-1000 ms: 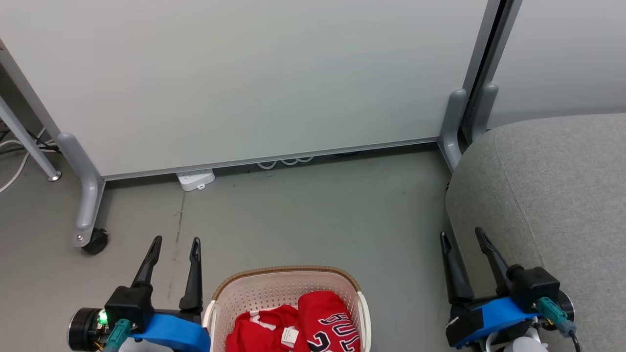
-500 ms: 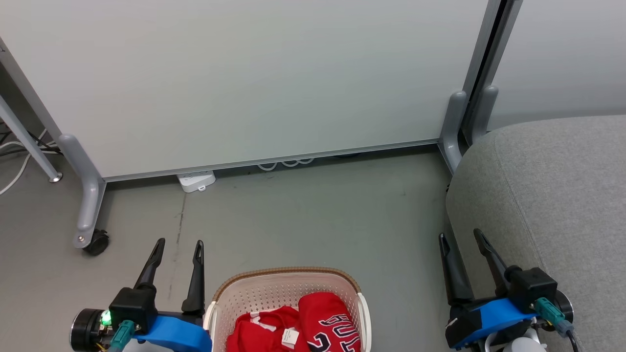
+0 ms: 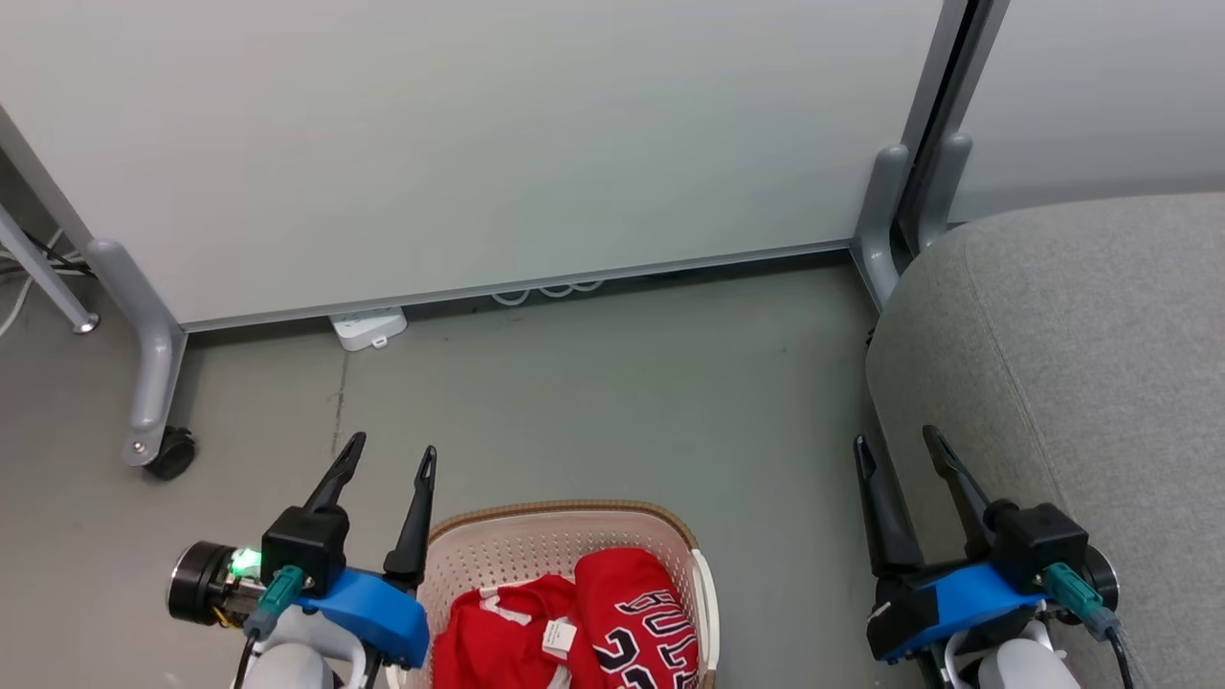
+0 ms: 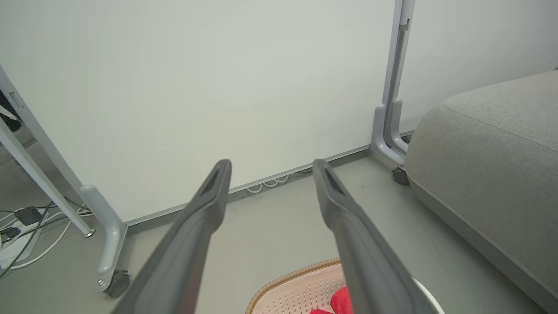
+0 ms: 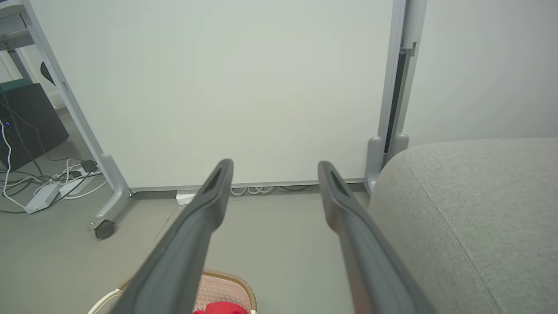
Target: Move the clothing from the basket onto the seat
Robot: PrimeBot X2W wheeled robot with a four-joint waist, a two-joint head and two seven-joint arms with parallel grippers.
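**The clothing (image 3: 574,632) lies in the basket, both grippers spread and empty**

In the head view we see the clothing as a heap of bright red cloth at 6 o'clock, cut off by the bottom edge. It lies inside the basket (image 3: 565,509), a cream perforated tub with a brown woven-look rim. On the 3 o'clock side of the heap is the lettered garment (image 3: 641,622), with black characters outlined in white that read sideways to us. On the 9 o'clock side is the trimmed garment (image 3: 493,641), plain red with short white bands. A small white tag (image 3: 557,636) lies where the two meet.

The seat (image 3: 1101,335) is the broad grey fabric cushion at 3 o'clock, with a rounded edge and a seam running down it. It stands apart from the basket, with bare floor (image 3: 612,383) between them.

The left gripper (image 3: 394,445) is at 7 o'clock, just beside the basket's 9 o'clock rim. Its two dark fingers are parted wide and have nothing between them. The right gripper (image 3: 895,437) is at 4 o'clock, against the seat's near edge, equally wide and empty.

Both wrist views show a scrap of red in the basket at their bottom edges. At 12 o'clock stands a pale partition panel (image 3: 478,144) on a castor (image 3: 172,452), with a white power strip (image 3: 368,327) at its foot.
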